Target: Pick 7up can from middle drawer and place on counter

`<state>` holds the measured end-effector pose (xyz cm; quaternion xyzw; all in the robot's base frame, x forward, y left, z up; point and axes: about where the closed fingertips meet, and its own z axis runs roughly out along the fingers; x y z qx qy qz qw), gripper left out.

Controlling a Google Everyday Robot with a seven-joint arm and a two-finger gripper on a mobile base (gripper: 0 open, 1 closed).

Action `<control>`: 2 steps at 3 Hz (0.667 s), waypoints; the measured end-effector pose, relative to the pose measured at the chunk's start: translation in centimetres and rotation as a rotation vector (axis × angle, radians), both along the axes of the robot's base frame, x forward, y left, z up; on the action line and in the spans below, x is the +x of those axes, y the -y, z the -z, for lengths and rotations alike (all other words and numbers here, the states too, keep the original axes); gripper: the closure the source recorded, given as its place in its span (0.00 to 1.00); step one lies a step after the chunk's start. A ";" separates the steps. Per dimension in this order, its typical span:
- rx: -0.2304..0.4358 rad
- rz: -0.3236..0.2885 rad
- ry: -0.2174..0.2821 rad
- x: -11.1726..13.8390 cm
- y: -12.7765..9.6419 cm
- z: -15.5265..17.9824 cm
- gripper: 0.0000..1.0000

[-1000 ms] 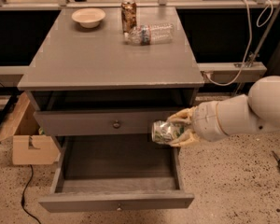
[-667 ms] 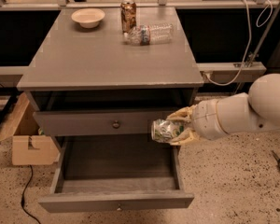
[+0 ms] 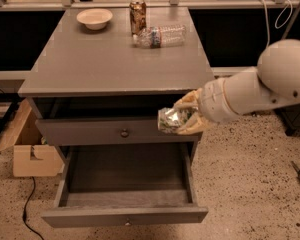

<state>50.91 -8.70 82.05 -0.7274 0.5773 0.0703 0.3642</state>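
Single camera, looking down at the grey cabinet. The gripper (image 3: pixel 179 119) hangs off the cabinet's right front corner, just under the edge of the worktop (image 3: pixel 115 59), its jaws clenched on the 7up can (image 3: pixel 170 120). The can is in the air, tipped on its side, in front of the right end of the partly open upper drawer (image 3: pixel 80 132) and above the open middle drawer (image 3: pixel 125 215). Its far end is buried between the pale fingers (image 3: pixel 189 100), and its print is hard to make out. The white arm (image 3: pixel 260 89) runs out of the picture at the right. At the back of the worktop sit a bowl (image 3: pixel 94 18), a brown can (image 3: pixel 137 15) and a plastic bottle (image 3: pixel 159 36) lying flat. A cardboard box (image 3: pixel 32 154) sits on the floor to the left, partly hidden by the cabinet.
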 end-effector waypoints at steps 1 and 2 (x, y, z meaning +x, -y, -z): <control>0.005 -0.005 0.037 3.3 -0.6 -4.9 1.00; 0.076 0.005 0.059 7.8 -1.6 -8.5 1.00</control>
